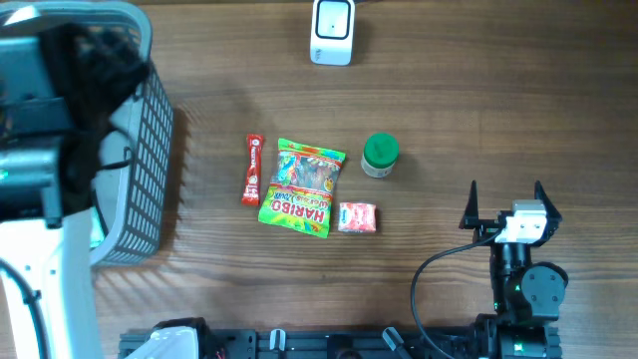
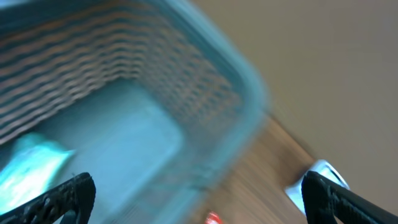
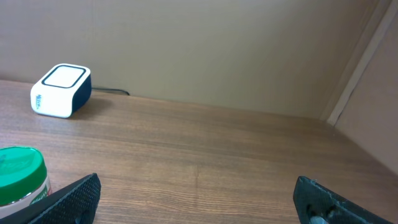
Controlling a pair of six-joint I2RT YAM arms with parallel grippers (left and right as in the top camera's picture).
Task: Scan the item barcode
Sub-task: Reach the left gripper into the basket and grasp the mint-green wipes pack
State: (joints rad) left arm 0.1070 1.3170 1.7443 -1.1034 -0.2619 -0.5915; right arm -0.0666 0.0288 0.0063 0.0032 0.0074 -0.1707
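Hovering over basket: the left arm (image 1: 30,165), dark and white, covers much of the grey-blue mesh-sided basket (image 1: 150,170) at the table's left side.
Left gripper (image 2: 199,202): jaws spread wide with nothing between them. One fingertip (image 2: 69,194) sits in each lower corner of the wrist view, which looks down into the basket (image 2: 242,81). That view is badly smeared.
Basket contents: one pale cyan shape (image 2: 31,163) lies on the floor at the left, too blurred to name.
Right gripper (image 1: 504,195): jaws spread wide and empty, well above bare table at the lower right. It points toward the far edge and is well apart from every item.
Barcode scanner (image 1: 332,30): a white box with a dark rim and a cable behind it, standing alone at the far edge, well apart from the items. It shows at the far left of the right wrist view (image 3: 61,90).
Haribo bag (image 1: 301,187): lies flat mid-table, label up, slightly tilted.
Red snack stick (image 1: 252,170): just left of the bag, its long side running toward the far edge.
Pink candy packet (image 1: 358,217): just beside the bag's lower right corner.
Green-lidded jar (image 1: 380,155): upright, near the bag's upper right. It is the item closest to the right gripper, though apart from it. Its lid shows at the lower left of the right wrist view (image 3: 18,171).
Table (image 1: 478,100): brown wood grain.
Barcodes on items: too small to tell.
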